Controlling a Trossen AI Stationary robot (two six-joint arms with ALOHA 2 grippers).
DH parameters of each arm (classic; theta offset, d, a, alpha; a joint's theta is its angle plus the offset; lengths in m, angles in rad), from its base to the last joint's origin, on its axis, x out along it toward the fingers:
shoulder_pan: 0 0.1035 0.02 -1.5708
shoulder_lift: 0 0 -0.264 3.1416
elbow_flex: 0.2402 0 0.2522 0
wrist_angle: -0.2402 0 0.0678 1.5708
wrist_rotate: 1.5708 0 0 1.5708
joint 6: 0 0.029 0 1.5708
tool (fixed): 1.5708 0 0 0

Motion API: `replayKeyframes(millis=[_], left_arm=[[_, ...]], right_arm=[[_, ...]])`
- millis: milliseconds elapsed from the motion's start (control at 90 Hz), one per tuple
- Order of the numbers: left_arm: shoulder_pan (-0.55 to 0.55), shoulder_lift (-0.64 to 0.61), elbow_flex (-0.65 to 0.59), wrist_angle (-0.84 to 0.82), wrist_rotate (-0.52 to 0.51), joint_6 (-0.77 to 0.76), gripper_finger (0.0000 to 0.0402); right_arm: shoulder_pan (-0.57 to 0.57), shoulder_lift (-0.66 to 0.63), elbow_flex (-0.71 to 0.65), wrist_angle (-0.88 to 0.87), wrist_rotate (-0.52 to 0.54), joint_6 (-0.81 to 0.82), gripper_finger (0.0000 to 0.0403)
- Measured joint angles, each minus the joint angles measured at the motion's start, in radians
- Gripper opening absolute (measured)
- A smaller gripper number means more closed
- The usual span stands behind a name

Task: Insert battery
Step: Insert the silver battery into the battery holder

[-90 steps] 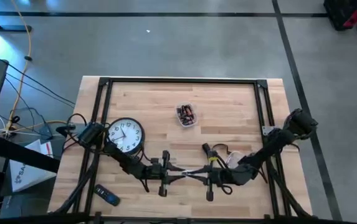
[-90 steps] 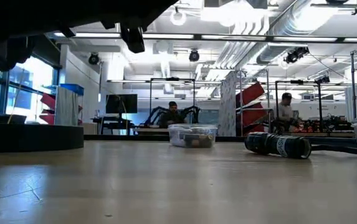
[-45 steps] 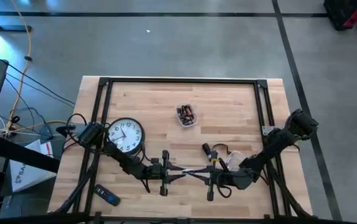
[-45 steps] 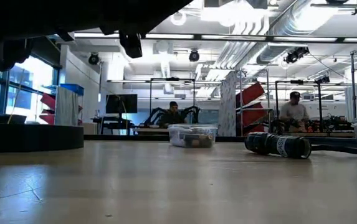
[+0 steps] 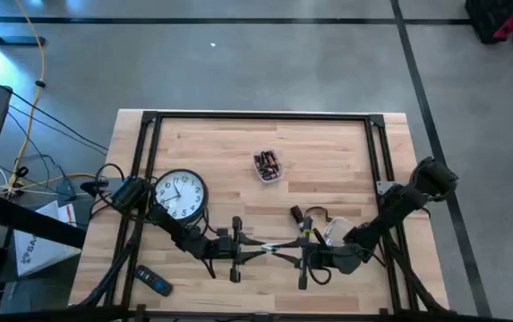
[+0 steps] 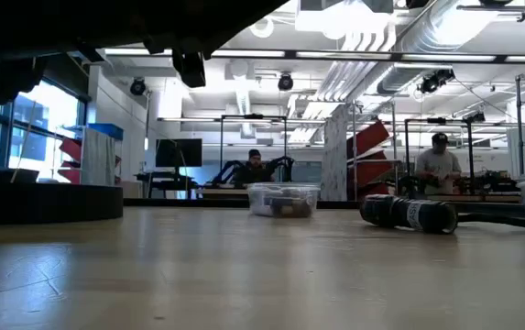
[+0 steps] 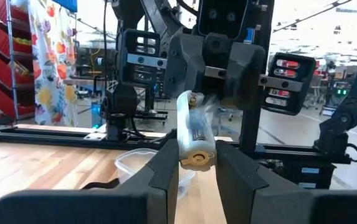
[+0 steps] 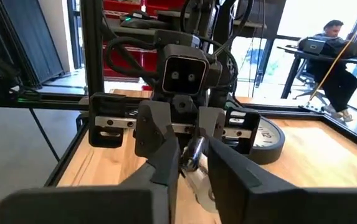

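High view: both arms meet nose to nose at the near edge of the table [image 5: 328,143], L gripper [image 5: 254,249] and R gripper [image 5: 285,251] facing each other w/ a pale object bridged between them. Left wrist view: L fingers [image 7: 166,174] closed on a battery [image 7: 194,134] holder, pale cylinder w/ a gold end cap, tilted a little off upright; the far end sits between the fingers of the other gripper opposite. Right wrist view: R fingers [image 8: 166,155] narrow, pinching a battery [image 8: 194,152], w/ the L gripper's camera head directly behind it. So the L gripper holds the battery holder and the R gripper a battery, above the wood, not touching the table as far as I can tell.

Clock [image 5: 179,194] lies face up on the left part of the table, just beside the L arm (also seen behind the L gripper in the right wrist view [image 8: 262,134]). Tub [image 5: 268,165] of batteries sits mid-table, well apart from the grippers; low view shows it as a clear tub [image 6: 283,199] w/ dark contents. Second clear tub [image 5: 334,229] sits near the R arm. Remote [image 5: 155,283] sits at the near-left corner. Low view: dark cylinder [image 6: 409,213] lies on its side right of the tub; can't tell what it is. People seated in the room beyond.
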Motion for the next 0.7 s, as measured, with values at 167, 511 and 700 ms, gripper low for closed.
replayKeyframes(millis=[167,511,700], left_arm=[[0.000,0.000,0.000,0.003,0.000,0.000,0.0065],[-0.001,-0.001,-0.040,-0.049,-0.038,-0.044,0.0065],[-0.004,-0.001,-0.084,-0.220,-0.087,-0.214,0.0064]], right_arm=[[0.000,-0.012,0.000,-0.011,0.001,0.000,0.0080],[-0.001,-0.088,0.000,-0.235,-0.077,0.118,0.0081],[0.015,-0.092,0.000,-0.564,-0.281,0.439,0.0081]])
